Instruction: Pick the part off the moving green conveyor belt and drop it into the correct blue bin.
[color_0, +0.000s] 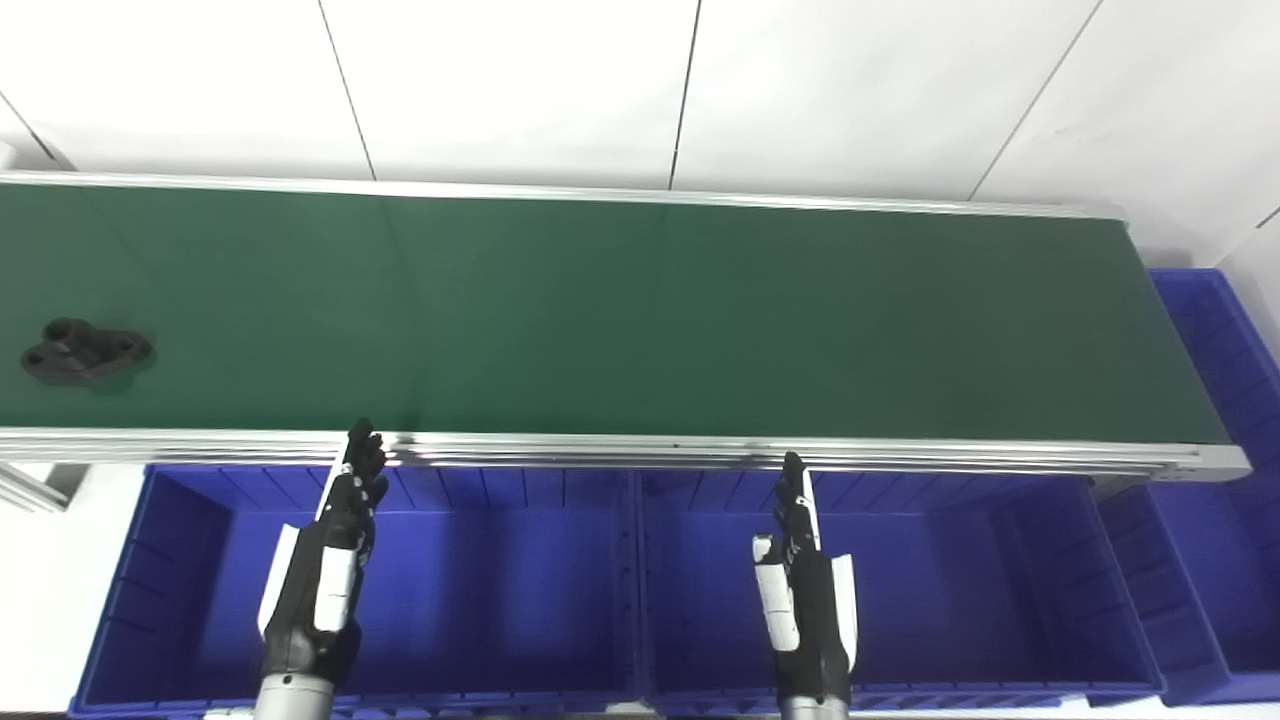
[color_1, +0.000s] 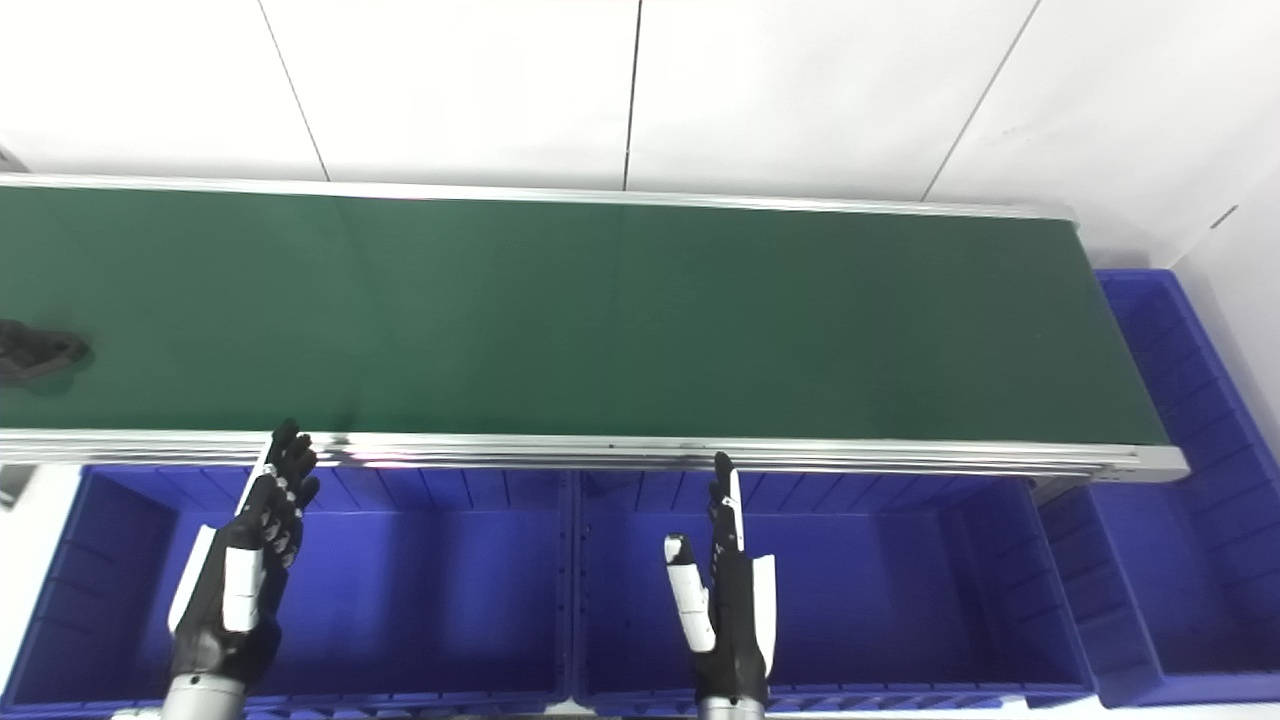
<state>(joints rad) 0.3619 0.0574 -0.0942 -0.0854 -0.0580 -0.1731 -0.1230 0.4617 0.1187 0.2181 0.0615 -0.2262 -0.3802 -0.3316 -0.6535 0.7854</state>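
**Hands wait over the bins; part rides at the belt's far left**

Nearest, at six o'clock, the left hand (color_0: 325, 560) and right hand (color_0: 805, 590) hover above two blue bins (color_0: 480, 590), fingers straight and close together, holding nothing. A third bin (color_0: 1215, 470) sits at three o'clock beyond the belt's end. Past the metal rail, the green conveyor belt (color_0: 640, 320) spans the view. At nine o'clock lies the black part (color_0: 85, 352), a flanged bracket with holes. It looks rigid, compact, probably light plastic or cast metal; pinching across its raised centre boss seems the surest hold, since the flat flanges hug the belt.
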